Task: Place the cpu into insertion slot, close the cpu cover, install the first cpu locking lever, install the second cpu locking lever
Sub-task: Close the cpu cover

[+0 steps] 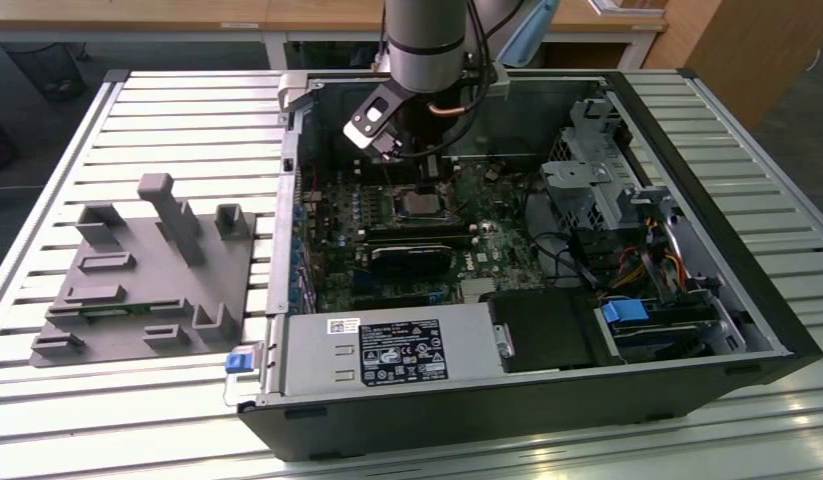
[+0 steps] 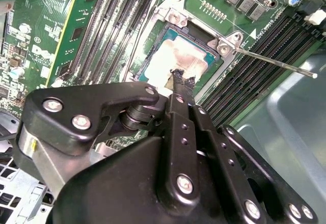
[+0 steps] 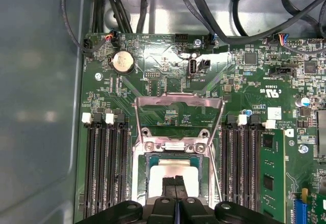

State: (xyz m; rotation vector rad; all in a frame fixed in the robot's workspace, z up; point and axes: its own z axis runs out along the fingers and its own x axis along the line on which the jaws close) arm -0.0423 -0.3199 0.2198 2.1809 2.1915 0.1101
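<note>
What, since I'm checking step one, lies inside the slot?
The cpu lies in the slot, silver top up, with the cover raised open. The claw hides part of its top, and the cpu itself covers whatever is beneath it.

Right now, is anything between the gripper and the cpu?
Nothing visible does: the gripper sits right at the cpu, which lies in the insertion slot, with the cpu cover flipped open.

Robotics lab or workshop. Silver slatted aluminium bench (image 1: 144,110) carries an open black desktop computer case (image 1: 491,420). Grey plastic fixture plate with upright pegs (image 1: 144,280) sits at its 9 o'clock. Grey industrial robot arm (image 1: 425,40) at 12 o'clock. Wood-topped white-framed desks (image 1: 144,12) stand beyond.
</note>
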